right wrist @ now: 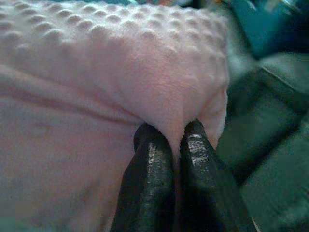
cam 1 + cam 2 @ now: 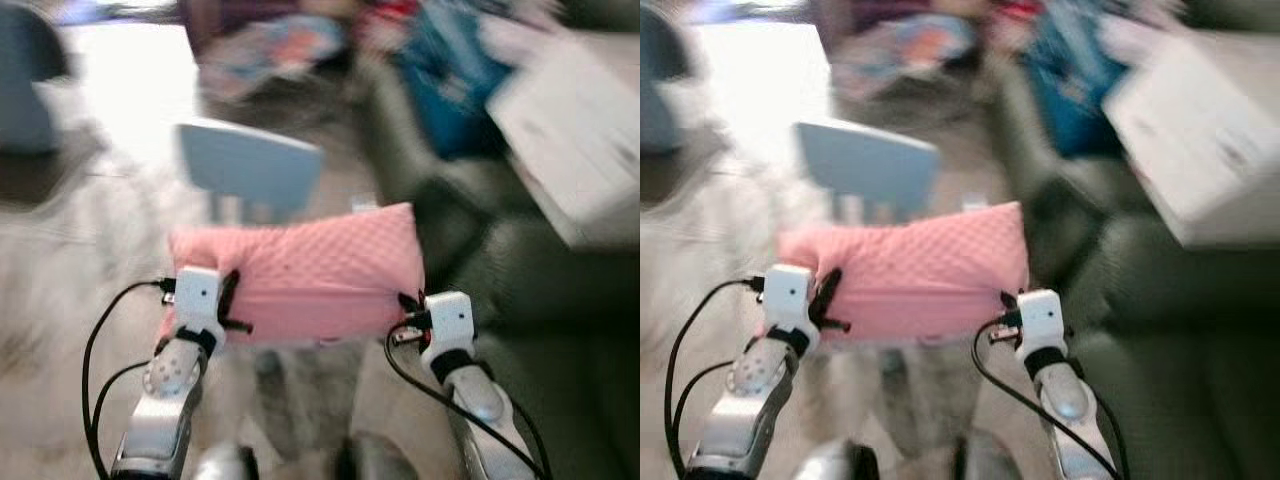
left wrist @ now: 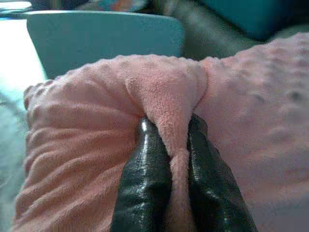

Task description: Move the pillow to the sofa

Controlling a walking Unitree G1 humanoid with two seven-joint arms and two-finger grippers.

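Observation:
A pink dimpled pillow (image 2: 300, 270) hangs in the air in front of me, held level between both arms. My left gripper (image 2: 232, 305) is shut on its left edge; in the left wrist view a fold of pink fabric (image 3: 169, 106) is pinched between the black fingers (image 3: 145, 188). My right gripper (image 2: 408, 310) is shut on the pillow's right edge (image 1: 193, 92), its two fingers (image 1: 152, 183) pressed together on the cloth. The dark grey sofa (image 2: 560, 330) lies to my right, below and beyond the pillow. The head views are blurred.
A small light blue chair (image 2: 250, 165) stands on the floor just beyond the pillow. On the sofa lie a large white box (image 2: 580, 130) and a blue bundle (image 2: 450, 80). Colourful clutter (image 2: 280, 50) sits further back. Pale floor (image 2: 60, 270) spreads to the left.

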